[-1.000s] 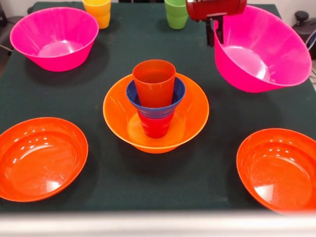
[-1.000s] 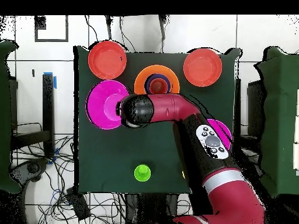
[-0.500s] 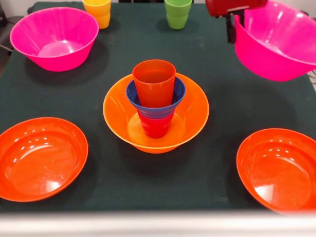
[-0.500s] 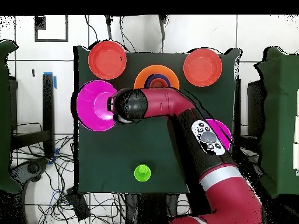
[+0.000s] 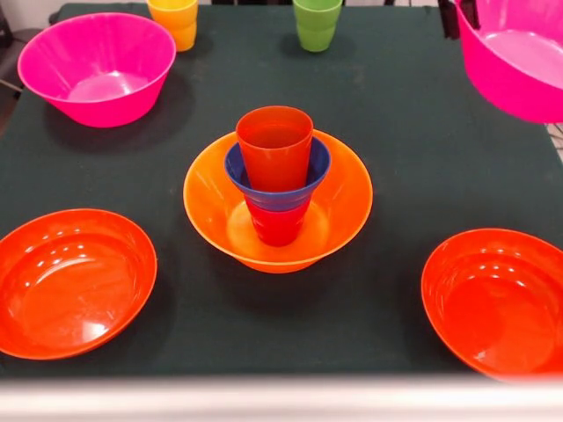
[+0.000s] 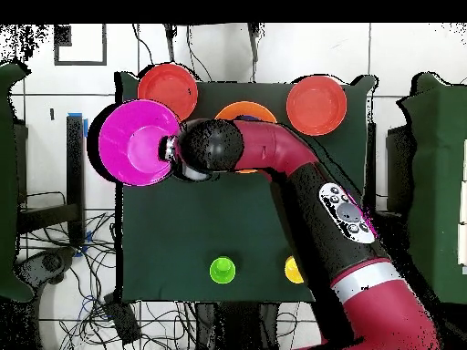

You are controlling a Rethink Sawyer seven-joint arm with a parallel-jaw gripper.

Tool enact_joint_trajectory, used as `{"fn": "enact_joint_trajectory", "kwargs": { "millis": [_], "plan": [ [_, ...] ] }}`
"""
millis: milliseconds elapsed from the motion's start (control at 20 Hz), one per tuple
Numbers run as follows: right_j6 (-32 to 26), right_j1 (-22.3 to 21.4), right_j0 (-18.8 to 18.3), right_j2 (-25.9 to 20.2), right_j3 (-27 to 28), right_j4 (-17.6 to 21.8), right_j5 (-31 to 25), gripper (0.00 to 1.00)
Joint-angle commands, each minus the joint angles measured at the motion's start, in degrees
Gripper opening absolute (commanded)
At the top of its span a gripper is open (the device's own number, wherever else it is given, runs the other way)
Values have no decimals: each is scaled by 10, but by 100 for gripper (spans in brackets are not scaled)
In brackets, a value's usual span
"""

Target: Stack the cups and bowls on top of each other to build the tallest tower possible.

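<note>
One large pink bowl (image 5: 519, 61) hangs in the air at the upper right of the front view, lifted clear of the counter (image 5: 396, 158) and cut off by the picture's edge. From overhead that bowl (image 6: 137, 143) reaches out past the dark counter's edge, and the pincer (image 6: 170, 149) at the end of the red arm (image 6: 274, 155) is clamped on its rim.

At mid-counter stands the tower (image 5: 277, 176): a large orange bowl (image 5: 343, 207) as base, a red cup (image 5: 277, 227) upright inside it, a small blue bowl (image 5: 318, 167) seated on that cup, and an orange cup (image 5: 274, 145) upright in the blue bowl. From overhead the arm covers most of the tower, with only part of the orange rim (image 6: 246, 109) showing.

A second pink bowl (image 5: 97, 66) sits upright at the far left of the front view. Two shallow red-orange bowls rest at the near corners, one left (image 5: 75, 281), one right (image 5: 494, 299). A yellow cup (image 5: 174, 19) and a green cup (image 5: 316, 22) stand upright at the far edge, well apart from each other.
</note>
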State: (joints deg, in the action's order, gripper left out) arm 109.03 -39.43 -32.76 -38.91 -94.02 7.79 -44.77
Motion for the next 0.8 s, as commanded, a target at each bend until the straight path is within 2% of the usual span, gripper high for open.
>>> {"fn": "enact_joint_trajectory", "kwargs": {
  "millis": [50,200,350,450,800],
  "plan": [
    [-85,4,-7,-48,35,-16,-93,0],
    [-97,8,-8,-48,65,-11,-139,0],
    [-121,24,-19,-59,93,-11,-160,0],
    [-138,22,-37,-67,85,-6,-161,0],
    [-160,24,-60,-82,95,21,-176,0]
  ]
}}
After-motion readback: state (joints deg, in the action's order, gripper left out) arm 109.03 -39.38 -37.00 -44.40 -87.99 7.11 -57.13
